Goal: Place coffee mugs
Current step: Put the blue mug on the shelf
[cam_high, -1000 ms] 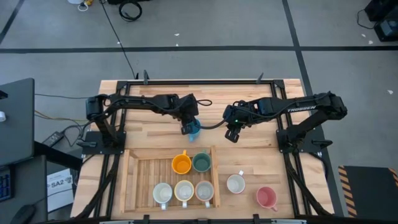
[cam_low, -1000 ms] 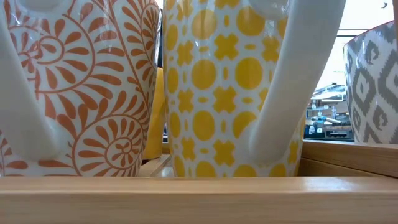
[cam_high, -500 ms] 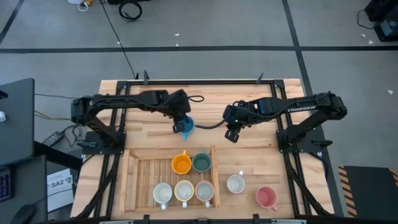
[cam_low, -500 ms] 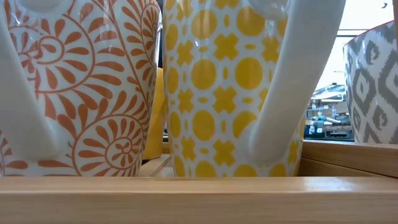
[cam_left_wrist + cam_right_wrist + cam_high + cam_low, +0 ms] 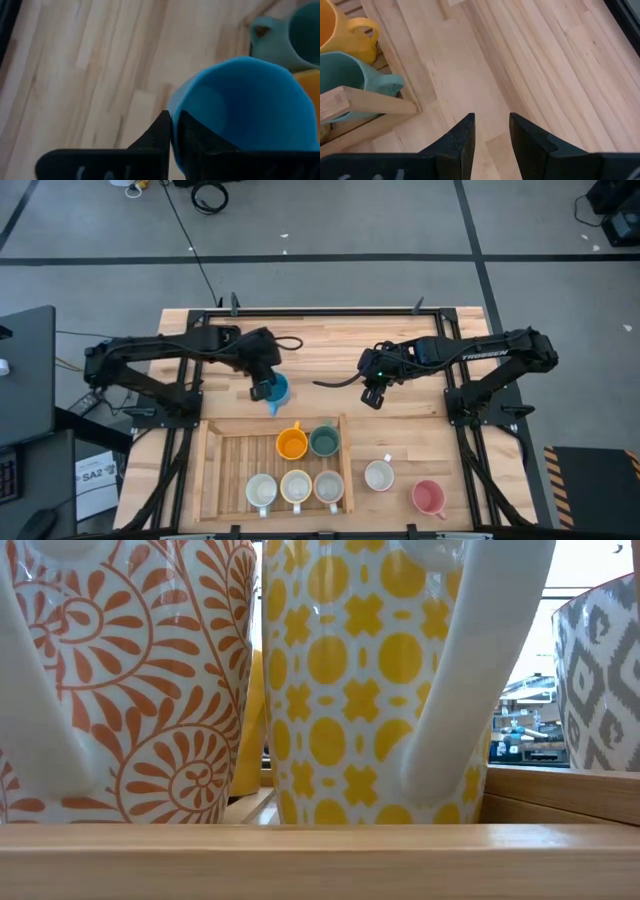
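My left gripper (image 5: 264,389) is shut on a blue mug (image 5: 279,392), held over the table just beyond the wooden tray (image 5: 225,470). The tray holds an orange mug (image 5: 291,443), a dark green mug (image 5: 324,441) and three pale mugs (image 5: 296,486), all standing on their bases. A white mug (image 5: 379,475) and a pink mug (image 5: 428,498) stand on the table to the tray's right. My right gripper (image 5: 372,397) hangs open over the middle of the table with nothing between its fingers (image 5: 465,137). My left gripper pinches the blue mug's wall at the rim (image 5: 175,106). One finger (image 5: 161,131) is outside the mug and the other (image 5: 192,134) inside it. The fingers slant down from the table's far left. The mug hangs tilted below them, clear of the table.
In the low view the tray's near rail (image 5: 320,860) and patterned mugs (image 5: 370,680) fill the picture. The right wrist view shows the tray's far right corner (image 5: 367,102) with the green mug (image 5: 350,75) and the orange mug (image 5: 340,35) behind it. Bare wood lies beyond the tray.
My left gripper has carried the blue mug up and toward the table's left edge, from near the table's middle to a place just beyond the tray's far rail. It has stayed shut on the mug. My right arm has kept still.
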`<state>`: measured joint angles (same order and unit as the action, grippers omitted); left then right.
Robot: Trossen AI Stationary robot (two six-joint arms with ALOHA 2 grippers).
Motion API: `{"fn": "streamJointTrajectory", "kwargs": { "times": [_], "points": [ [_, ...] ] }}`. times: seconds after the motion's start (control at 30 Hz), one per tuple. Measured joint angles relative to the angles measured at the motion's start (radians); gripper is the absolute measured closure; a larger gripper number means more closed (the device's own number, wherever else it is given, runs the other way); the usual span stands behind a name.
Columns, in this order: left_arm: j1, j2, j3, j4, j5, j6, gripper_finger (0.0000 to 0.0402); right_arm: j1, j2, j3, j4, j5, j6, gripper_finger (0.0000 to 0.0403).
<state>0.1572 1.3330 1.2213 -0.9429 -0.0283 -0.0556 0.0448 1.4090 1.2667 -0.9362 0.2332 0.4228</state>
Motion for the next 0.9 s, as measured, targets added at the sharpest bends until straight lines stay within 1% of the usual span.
{"fn": "streamJointTrajectory", "kwargs": {
  "times": [0.2,0.4,0.7,0.9],
  "points": [
    [-0.078,-0.079,0.000,-0.121,0.000,-0.076,0.0376,0.000,0.000,0.000,0.002,0.000,0.000,0.0276],
    [-0.179,-0.114,0.002,-0.209,0.000,-0.151,0.0376,0.000,0.000,0.000,0.006,0.000,0.000,0.0276],
    [-0.316,-0.118,0.002,-0.230,-0.005,-0.210,0.0374,0.000,0.000,0.000,0.023,-0.001,0.000,0.0276],
    [-0.383,-0.118,-0.018,-0.219,-0.058,-0.272,0.0374,0.000,0.000,0.000,0.023,-0.001,0.000,0.0276]
  ]
}}
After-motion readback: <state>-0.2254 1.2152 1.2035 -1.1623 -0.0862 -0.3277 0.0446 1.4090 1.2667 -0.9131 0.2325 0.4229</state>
